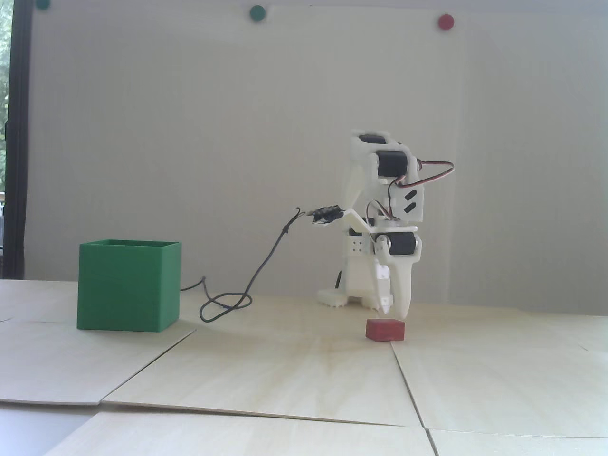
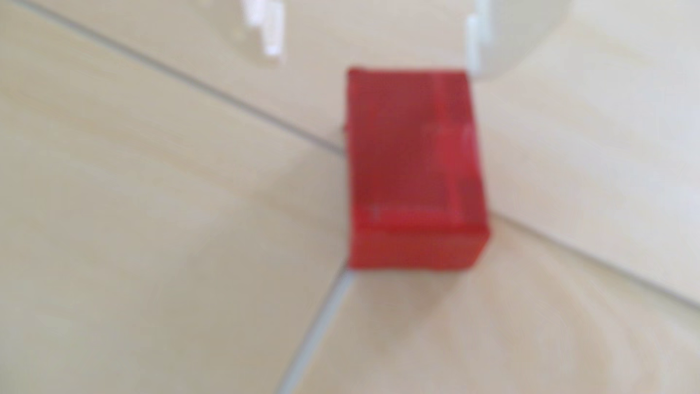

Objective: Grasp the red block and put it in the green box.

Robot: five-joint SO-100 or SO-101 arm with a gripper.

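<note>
Looking like a hobby or lab bench setup: pale plywood sheets (image 1: 304,370) lying under the gripper (image 1: 395,311), a plain white board (image 1: 237,142) with coloured round dots (image 1: 257,13) standing behind it.

In the fixed view the green box (image 1: 128,285) stands on the bench (image 1: 285,380) at the left, well apart from the red block (image 1: 385,330) (lying over a board seam), with the claw (image 1: 395,311) just above it.
</note>
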